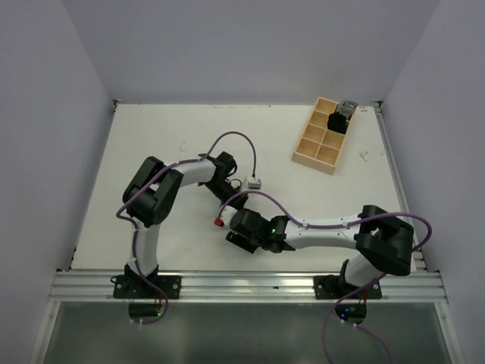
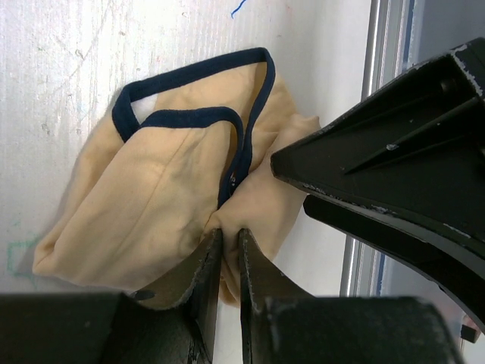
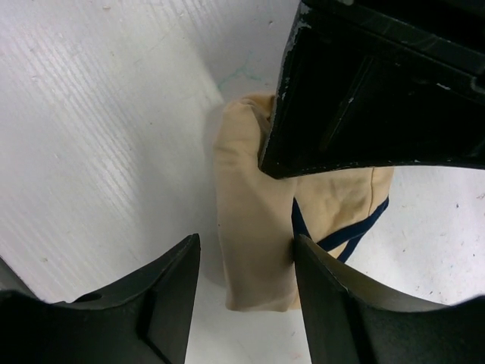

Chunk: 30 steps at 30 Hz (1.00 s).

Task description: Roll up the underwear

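Underwear (image 2: 167, 205) lies bunched on the table (image 2: 53, 68) between both hands. Left hand (image 2: 229, 254) is clenched on a fold at its edge. The right hand (image 3: 246, 262) stands spread, with the garment's long axis running straight ahead between its fingers. The right is nearer.
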Each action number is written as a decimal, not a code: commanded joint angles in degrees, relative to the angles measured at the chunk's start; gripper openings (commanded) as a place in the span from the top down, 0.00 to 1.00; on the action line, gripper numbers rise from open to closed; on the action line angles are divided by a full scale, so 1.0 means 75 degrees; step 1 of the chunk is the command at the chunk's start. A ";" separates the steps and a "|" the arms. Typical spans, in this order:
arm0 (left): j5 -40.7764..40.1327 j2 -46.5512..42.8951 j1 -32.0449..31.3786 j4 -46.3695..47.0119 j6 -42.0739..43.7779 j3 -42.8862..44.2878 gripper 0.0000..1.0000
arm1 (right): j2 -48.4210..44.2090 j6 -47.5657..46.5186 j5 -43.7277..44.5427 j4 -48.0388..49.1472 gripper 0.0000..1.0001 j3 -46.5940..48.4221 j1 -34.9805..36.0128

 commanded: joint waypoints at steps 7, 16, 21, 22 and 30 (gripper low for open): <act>-0.0474 0.0304 0.0101 0.0429 -0.0209 0.0044 0.84 | 0.0222 0.0828 -0.0090 0.0344 0.55 -0.0269 0.0135; -0.0298 0.0187 0.0663 0.0534 -0.0549 -0.0155 0.85 | 0.0083 0.1685 0.0110 0.0508 0.90 -0.0785 0.0124; -0.0204 0.0023 0.1038 0.0769 -0.0865 -0.0389 0.87 | -0.0233 0.2024 0.0109 0.0661 1.00 -0.1066 0.0124; -0.0215 -0.0012 0.1085 0.0874 -0.0935 -0.0424 0.87 | -0.0257 0.2141 0.0063 0.0707 1.00 -0.1136 0.0124; 0.0430 -0.1017 0.1729 0.2254 -0.2278 -0.0986 0.83 | -0.0163 0.3020 -0.0605 0.1374 1.00 -0.1546 0.0124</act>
